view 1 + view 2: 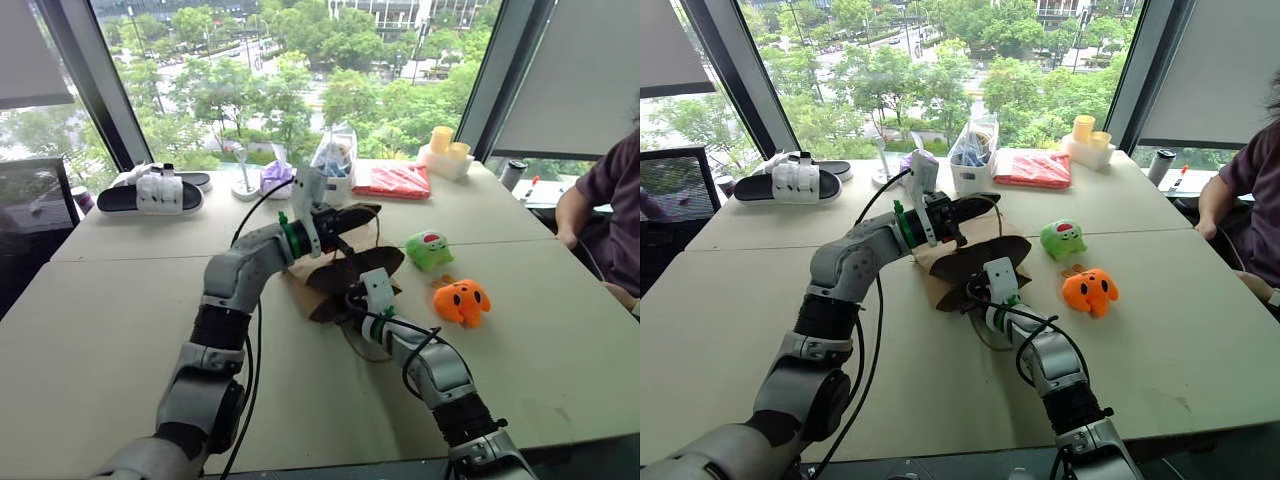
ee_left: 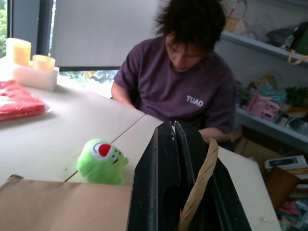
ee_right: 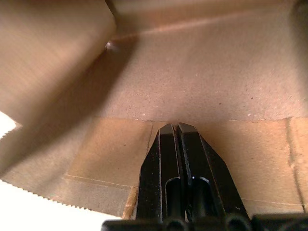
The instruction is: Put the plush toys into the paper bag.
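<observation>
Left pincer (image 2: 174, 126): my two black fingers are pressed together on a twisted tan loop handle (image 2: 199, 185) of the paper bag (image 1: 335, 262), holding that side of the bag raised above the table (image 1: 120, 300).
Right pincer (image 3: 172, 128): my fingers are closed with nothing between them; the tips sit inside the mouth of the paper bag, with brown paper above and below them.
Paper bag: brown kraft, near the middle of the table, between my two arms, its dark opening facing the near side.
Green plush toy (image 1: 429, 250): on the table just right of the bag, upside down, white-and-red face visible; not touching either pincer.
Orange plush toy (image 1: 461, 301): on the table right of the bag, nearer than the green one and a little further right; apart from the green one and from both pincers.
Far side of table: a pair of black-and-white slippers (image 1: 152, 190) at far left, a clear plastic bag (image 1: 335, 158) at far centre, a red packet (image 1: 393, 180) and yellow cups (image 1: 447, 147) to its right.
Person (image 2: 180, 91): seated at the right edge of the table in a purple shirt, forearm resting on the surface.
</observation>
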{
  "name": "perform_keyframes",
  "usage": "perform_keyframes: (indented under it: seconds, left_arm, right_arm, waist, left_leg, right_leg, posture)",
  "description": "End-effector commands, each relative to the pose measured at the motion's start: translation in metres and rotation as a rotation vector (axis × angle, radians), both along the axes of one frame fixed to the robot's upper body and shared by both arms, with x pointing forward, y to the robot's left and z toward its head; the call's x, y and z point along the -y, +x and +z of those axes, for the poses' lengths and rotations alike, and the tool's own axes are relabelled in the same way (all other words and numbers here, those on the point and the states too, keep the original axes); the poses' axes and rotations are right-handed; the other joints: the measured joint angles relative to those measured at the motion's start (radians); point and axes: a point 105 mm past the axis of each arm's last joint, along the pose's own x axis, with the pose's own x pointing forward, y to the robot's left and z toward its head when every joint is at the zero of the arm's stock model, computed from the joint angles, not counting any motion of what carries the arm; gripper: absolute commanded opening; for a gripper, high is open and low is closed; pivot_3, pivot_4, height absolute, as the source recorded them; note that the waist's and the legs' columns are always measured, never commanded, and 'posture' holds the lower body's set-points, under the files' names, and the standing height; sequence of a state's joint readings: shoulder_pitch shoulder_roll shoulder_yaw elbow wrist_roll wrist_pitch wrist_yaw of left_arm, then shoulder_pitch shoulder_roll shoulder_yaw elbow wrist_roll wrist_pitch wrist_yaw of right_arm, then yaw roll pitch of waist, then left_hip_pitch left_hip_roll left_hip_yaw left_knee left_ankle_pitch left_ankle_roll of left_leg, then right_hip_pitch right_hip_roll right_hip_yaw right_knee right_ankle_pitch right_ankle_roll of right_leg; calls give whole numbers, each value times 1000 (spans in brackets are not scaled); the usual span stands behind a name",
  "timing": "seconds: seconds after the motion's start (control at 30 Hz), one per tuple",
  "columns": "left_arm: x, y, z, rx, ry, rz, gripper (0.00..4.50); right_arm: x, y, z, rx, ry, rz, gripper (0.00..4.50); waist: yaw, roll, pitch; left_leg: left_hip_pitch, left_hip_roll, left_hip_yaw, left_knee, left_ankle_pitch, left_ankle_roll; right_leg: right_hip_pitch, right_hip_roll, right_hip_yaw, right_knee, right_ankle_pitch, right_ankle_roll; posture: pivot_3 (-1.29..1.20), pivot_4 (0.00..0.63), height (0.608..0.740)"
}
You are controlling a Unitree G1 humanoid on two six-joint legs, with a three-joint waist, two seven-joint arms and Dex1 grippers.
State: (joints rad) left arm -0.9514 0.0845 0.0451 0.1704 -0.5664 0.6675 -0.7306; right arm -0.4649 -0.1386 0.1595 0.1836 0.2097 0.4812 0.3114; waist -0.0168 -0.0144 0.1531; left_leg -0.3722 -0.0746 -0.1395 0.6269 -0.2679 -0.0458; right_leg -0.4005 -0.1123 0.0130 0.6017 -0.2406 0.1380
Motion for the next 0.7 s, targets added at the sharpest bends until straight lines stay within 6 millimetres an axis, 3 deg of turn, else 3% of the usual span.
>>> perform_keyframes:
  seconds: [0.03,0.2,0.4,0.5,0.7]
  left_arm:
    - [3,-18,34,63,-97,-61,58]
    - [4,-32,57,34,-213,-129,58]
    - [5,-15,34,15,-119,-30,58]
    - [1,6,18,9,-59,89,58]
    - [0,22,7,-6,-37,171,58]
  right_arm:
    - [-9,-5,-6,-20,3,31,0]
    - [-16,-10,-13,-48,15,42,0]
    - [-15,-10,-10,-36,24,33,0]
    - [-11,-9,2,22,58,24,0]
    - [-13,-27,40,150,176,62,0]
  waist:
    - [-1,0,0]
    - [-4,0,-1]
    - [-3,0,-1]
    - [-1,0,-1]
    - [0,0,-1]
  left_leg:
    - [0,0,0,0,0,0]
    - [1,0,0,0,0,0]
    - [2,0,1,0,0,0]
    - [2,0,1,0,0,-1]
    - [0,0,1,0,0,-1]
  right_leg:
    - [0,0,0,0,0,0]
    - [0,0,0,2,0,0]
    - [1,1,0,2,0,0]
    - [2,1,0,2,0,0]
    - [-1,1,0,2,0,0]
  posture:
    - [0,150,740]
    - [0,150,740]
    - [0,150,740]
    - [0,150,740]
    - [0,150,740]
